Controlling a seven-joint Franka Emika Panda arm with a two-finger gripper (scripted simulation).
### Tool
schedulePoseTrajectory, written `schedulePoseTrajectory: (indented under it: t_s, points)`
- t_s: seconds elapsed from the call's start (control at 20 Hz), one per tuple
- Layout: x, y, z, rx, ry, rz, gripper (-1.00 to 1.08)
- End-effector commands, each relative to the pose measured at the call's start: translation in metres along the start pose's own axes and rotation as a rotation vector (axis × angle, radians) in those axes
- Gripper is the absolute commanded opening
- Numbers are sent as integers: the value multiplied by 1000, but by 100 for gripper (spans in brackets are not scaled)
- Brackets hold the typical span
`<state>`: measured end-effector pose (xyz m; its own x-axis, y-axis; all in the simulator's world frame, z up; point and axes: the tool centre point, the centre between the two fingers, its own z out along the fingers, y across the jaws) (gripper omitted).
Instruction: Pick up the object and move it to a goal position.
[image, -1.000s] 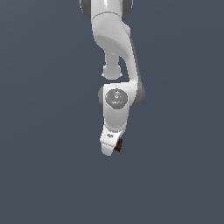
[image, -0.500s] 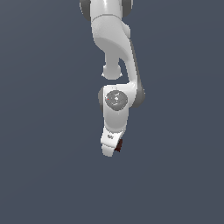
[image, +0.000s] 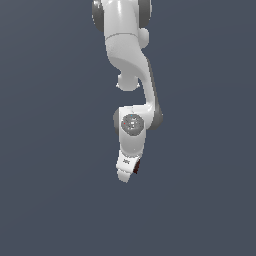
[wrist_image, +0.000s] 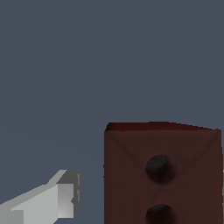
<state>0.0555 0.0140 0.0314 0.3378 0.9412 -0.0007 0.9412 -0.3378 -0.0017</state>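
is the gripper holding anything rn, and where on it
Cannot be told. The dark red-brown block sits beside one fingertip with a gap showing; the other finger is hidden.

Operator: What does the supporting surface look like?

Technician: The floor (image: 55, 200) is a uniform dark blue-grey plane filling both views, with no seams, edges or markings.

Operator: What lies directly on it?

Technician: Contact between any item and the surface cannot be determined.
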Motion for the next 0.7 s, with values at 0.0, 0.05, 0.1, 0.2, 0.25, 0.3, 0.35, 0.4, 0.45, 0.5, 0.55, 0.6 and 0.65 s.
schedulePoseTrajectory:
  t_s: [0.0,0.05,0.1,0.2,0.25,0.3,0.35,0.4,0.45,0.5,0.55,0.6,0.65]
  points:
    - [0,1,5,-2,0,0,100]
    - [0,1,5,-2,0,0,100]
    - [1,2,4,-2,0,0,100]
    - [1,2,4,-2,0,0,-100]
    - [1,2,4,-2,0,0,-100]
    - [1,2,4,-2,0,0,-100]
    - [1,2,4,-2,0,0,-100]
    - [1,2,4,-2,0,0,-100]
    - [1,2,4,-2,0,0,-100]
    - [1,2,4,-2,0,0,-100]
    - [1,2,4,-2,0,0,-100]
    - [1,2,4,-2,0,0,-100]
    - [0,2,4,-2,0,0,-100]
